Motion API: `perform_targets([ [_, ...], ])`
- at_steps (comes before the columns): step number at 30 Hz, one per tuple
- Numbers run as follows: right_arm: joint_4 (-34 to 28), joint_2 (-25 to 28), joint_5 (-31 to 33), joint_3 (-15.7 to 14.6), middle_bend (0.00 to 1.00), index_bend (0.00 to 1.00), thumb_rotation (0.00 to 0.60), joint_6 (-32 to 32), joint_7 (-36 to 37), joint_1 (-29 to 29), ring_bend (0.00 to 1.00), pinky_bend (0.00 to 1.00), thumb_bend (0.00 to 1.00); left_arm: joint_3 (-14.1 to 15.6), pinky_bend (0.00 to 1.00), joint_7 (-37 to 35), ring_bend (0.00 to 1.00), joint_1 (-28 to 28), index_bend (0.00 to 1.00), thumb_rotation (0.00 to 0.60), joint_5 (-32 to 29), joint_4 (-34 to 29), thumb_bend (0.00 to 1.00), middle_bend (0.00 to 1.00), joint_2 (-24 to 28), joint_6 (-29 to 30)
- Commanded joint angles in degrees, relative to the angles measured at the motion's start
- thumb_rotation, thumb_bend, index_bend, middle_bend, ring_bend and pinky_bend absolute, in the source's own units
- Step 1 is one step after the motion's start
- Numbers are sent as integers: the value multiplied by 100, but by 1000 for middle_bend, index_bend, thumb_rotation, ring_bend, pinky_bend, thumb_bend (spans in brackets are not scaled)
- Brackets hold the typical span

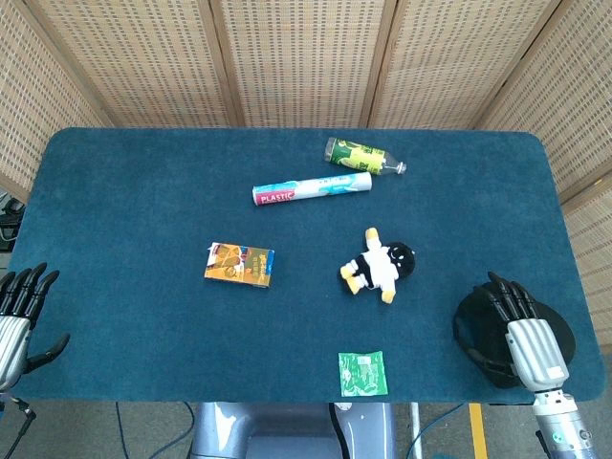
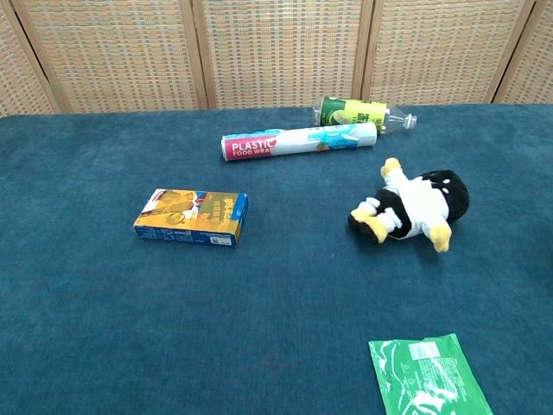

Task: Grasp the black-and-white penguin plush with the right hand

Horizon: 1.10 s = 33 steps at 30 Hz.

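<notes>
Head view looks steeply down on the whole surface (image 1: pixel 143 191); chest view sits lower, nearer (sharing its middle).

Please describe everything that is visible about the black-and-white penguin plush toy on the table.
The black-and-white penguin plush toy looks soft and furry, with a white belly, a black head and back, and yellow feet and arm tips. It lies flat on its back on the dark blue cloth-covered table, belly up, its head pointing to the right. It sits right of the table's centre, below the pink-and-white plastic wrap tube. Nothing touches it except the cloth; the robot's right hand is well apart, near the right front corner.
</notes>
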Motion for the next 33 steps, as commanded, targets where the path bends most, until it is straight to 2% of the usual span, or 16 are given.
perform_targets([
  [1,2,3,-7,1,0,158,600,-2,-3,-8,0,0,274,0,0,0,0,2,0,600,10,-10,291,0,3,9],
  [22,37,22,36,76,0,158,600,-140,161,31,0,0,274,3,0,-57,0,32,0,600,45,1,291,0,38,68],
  [28,178,42,236,242,0,159,600,-413,378,215,0,0,273,0,0,18,0,42,0,600,49,-18,291,0,19,84],
  [33,336,143,490,544,0,159,600,-748,542,521,0,0,274,-13,0,99,0,42,0,600,37,-27,291,0,-7,83],
])
